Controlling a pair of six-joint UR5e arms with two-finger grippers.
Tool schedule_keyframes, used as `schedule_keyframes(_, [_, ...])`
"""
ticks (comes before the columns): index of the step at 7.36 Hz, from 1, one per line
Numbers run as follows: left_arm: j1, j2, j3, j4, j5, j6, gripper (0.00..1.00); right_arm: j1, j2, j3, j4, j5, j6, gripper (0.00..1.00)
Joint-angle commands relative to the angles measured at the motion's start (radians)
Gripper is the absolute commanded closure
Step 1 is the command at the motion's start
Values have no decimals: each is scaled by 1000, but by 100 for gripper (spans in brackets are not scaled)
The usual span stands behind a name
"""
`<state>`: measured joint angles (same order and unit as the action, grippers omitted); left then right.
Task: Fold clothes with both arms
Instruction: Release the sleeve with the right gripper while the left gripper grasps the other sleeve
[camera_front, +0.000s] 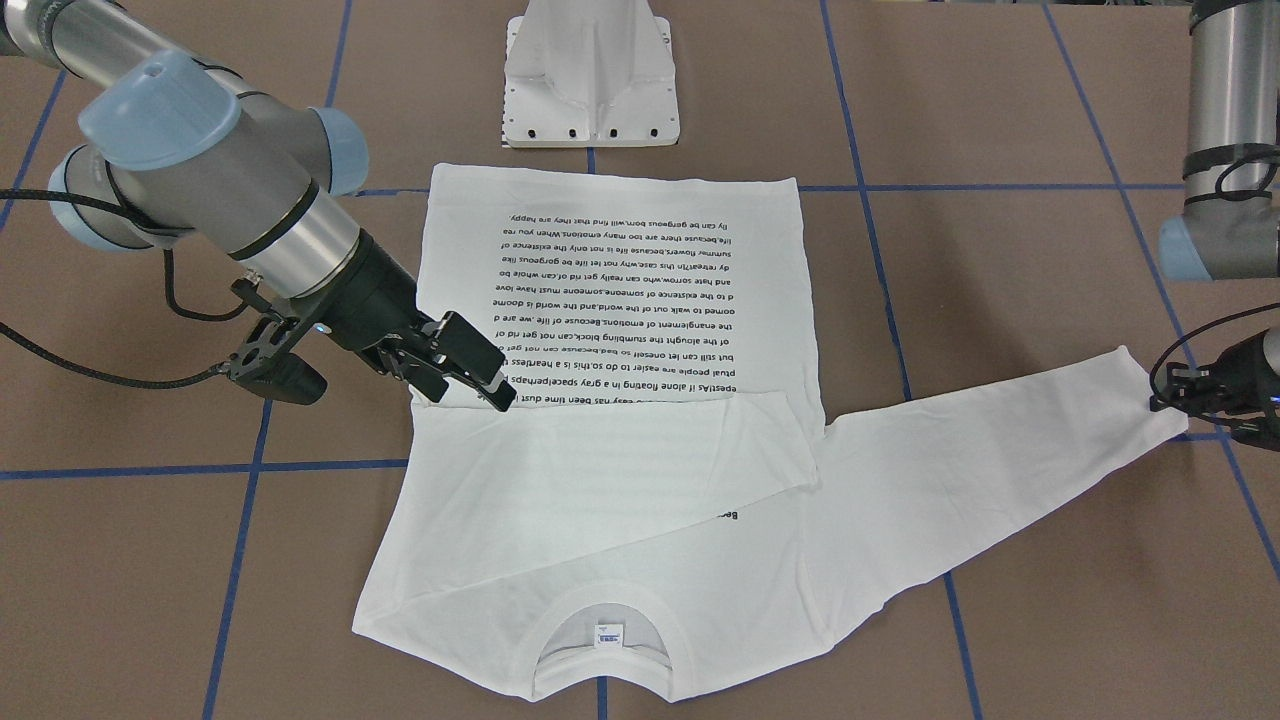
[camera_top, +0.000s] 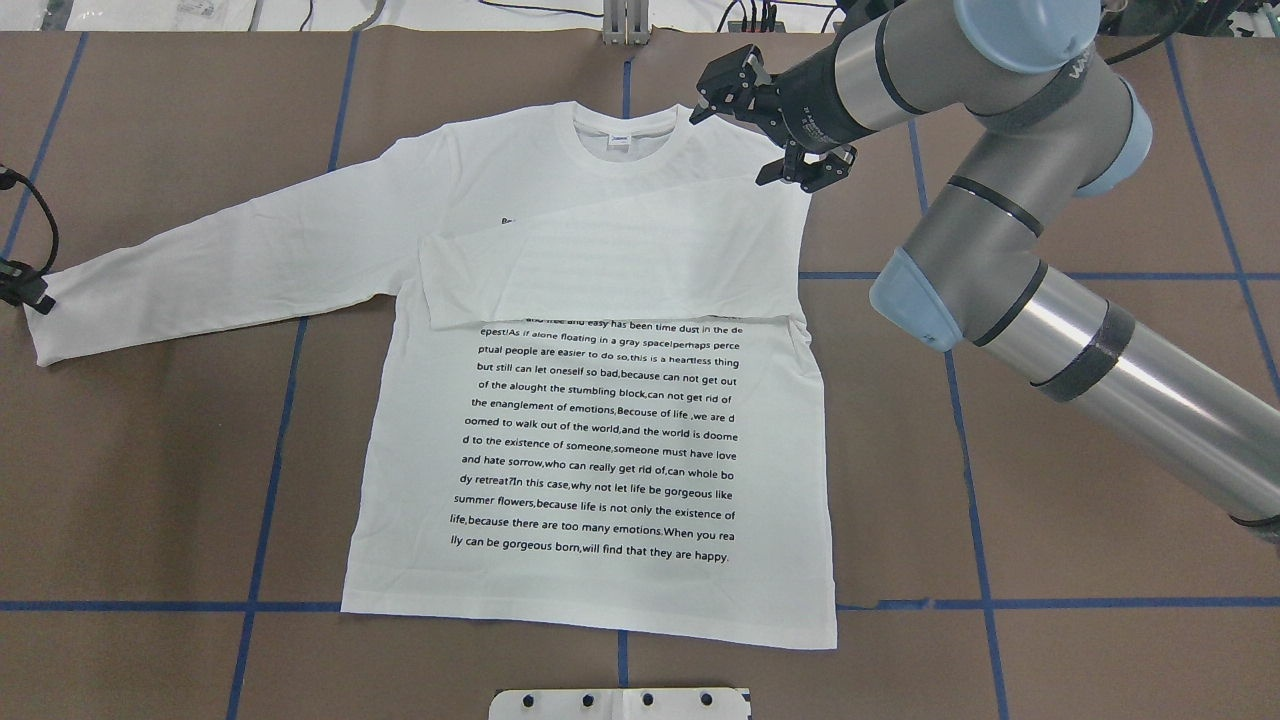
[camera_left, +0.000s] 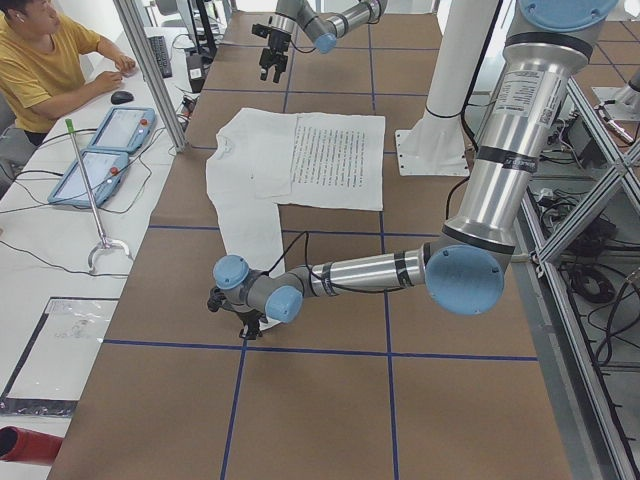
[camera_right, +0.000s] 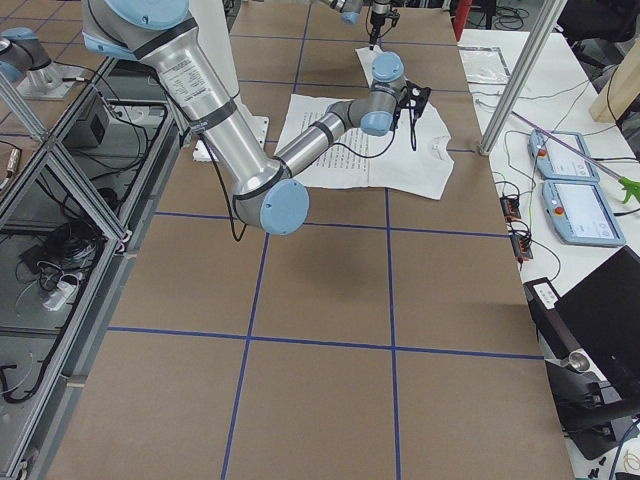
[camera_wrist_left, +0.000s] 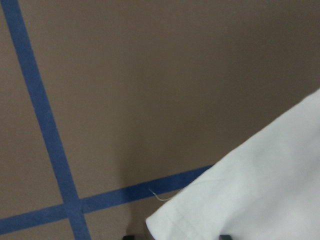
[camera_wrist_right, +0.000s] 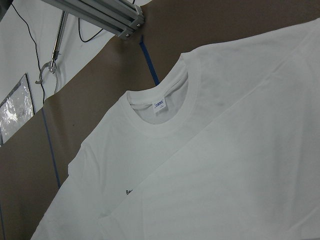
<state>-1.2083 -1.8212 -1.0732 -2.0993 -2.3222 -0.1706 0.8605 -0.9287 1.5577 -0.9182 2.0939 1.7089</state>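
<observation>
The clothes are one white long-sleeved T-shirt (camera_top: 600, 450) lying flat, black text up. One sleeve (camera_top: 610, 260) is folded across the chest. The other sleeve (camera_top: 220, 260) stretches straight out over the table. My left gripper (camera_front: 1170, 402) sits low at that sleeve's cuff (camera_wrist_left: 250, 200); the left wrist view shows the cuff corner between its two fingertips, half open and closing. My right gripper (camera_top: 735, 147) hovers open over the shoulder beside the collar (camera_wrist_right: 160, 120), holding nothing. The neck label (camera_wrist_right: 160, 104) faces up.
A white metal pedestal base (camera_front: 592, 80) stands just beyond the shirt's hem. Blue tape lines (camera_top: 270, 480) grid the brown table. In the exterior left view a person (camera_left: 50, 60) sits at a side desk with two tablets (camera_left: 100, 150).
</observation>
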Motion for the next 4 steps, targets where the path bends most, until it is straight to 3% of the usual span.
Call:
schedule_keyframes(1, [0,-7,-51,7,-11,-3,100,0,-18,13,1,-2,0,2])
schedule_keyframes(4, [-3,-7,-234,12,-110,-45,100,15,-68,54,2,6,-2,2])
